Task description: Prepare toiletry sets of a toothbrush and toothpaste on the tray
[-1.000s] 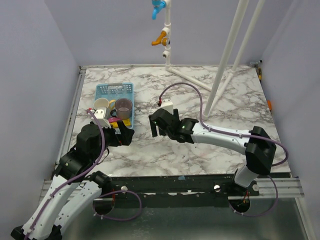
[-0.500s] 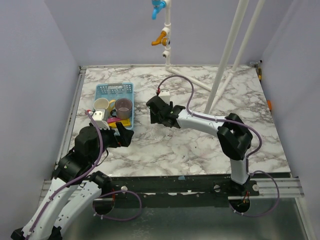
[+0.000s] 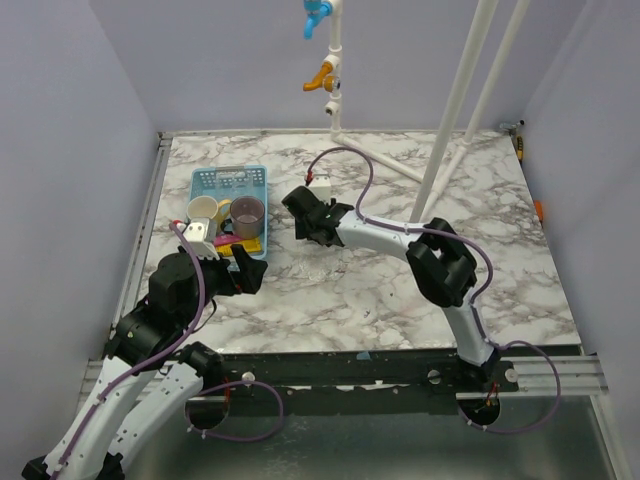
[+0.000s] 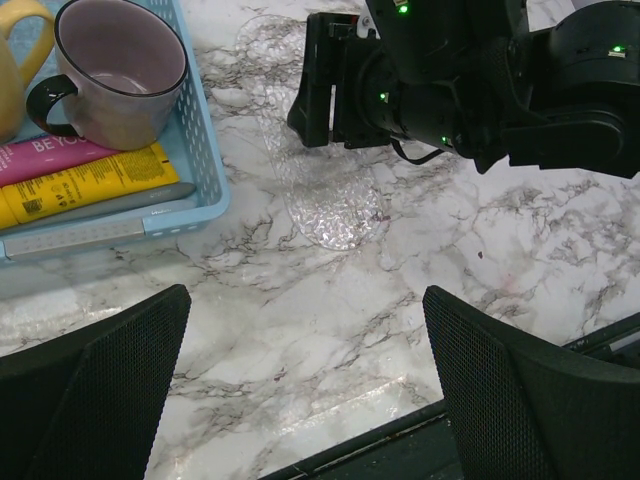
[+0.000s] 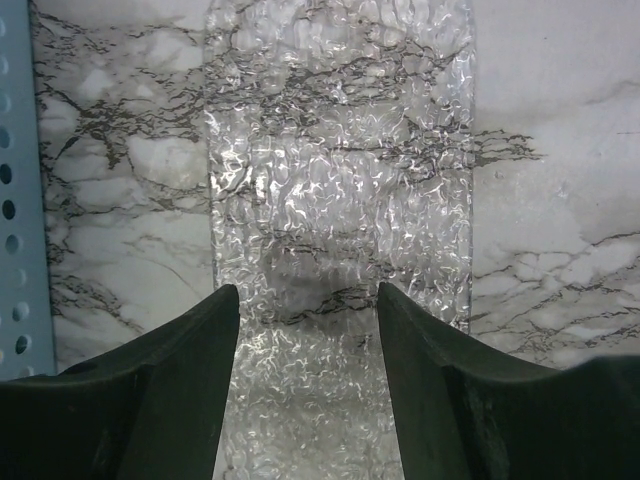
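Right fingers (image 5: pixel 170 400): spread, nothing pinched, tips down over the tray (image 5: pixel 340 150). Contact with it cannot be told. The gap between the tips is narrower than the tray is wide.

The tray is clear and ripple-textured, lying flat on the marble tabletop (image 3: pixel 330 300). Its long axis runs straight away from the finger gap in the right wrist view. In the left wrist view it runs near to far, just beside the right wall of the light-blue mesh basket (image 4: pixel 200 150) and roughly parallel to it.

Left fingers (image 4: pixel 100 390): spread wide, holding nothing, above bare tabletop near the basket's near corner.

Basket contents:
- A mauve mug (image 4: pixel 120 75), upright.
- A yellow mug (image 4: pixel 20 50) beside it, also upright.
- The magenta toothpaste tube (image 4: pixel 50 155) and the yellow toothpaste tube (image 4: pixel 90 185), lying flat and side by side on the near side of the mugs, with long axes across the basket. Which end carries the cap cannot be told.
- A slim grey bar (image 4: pixel 110 205) lying along the yellow tube; its kind is unclear.
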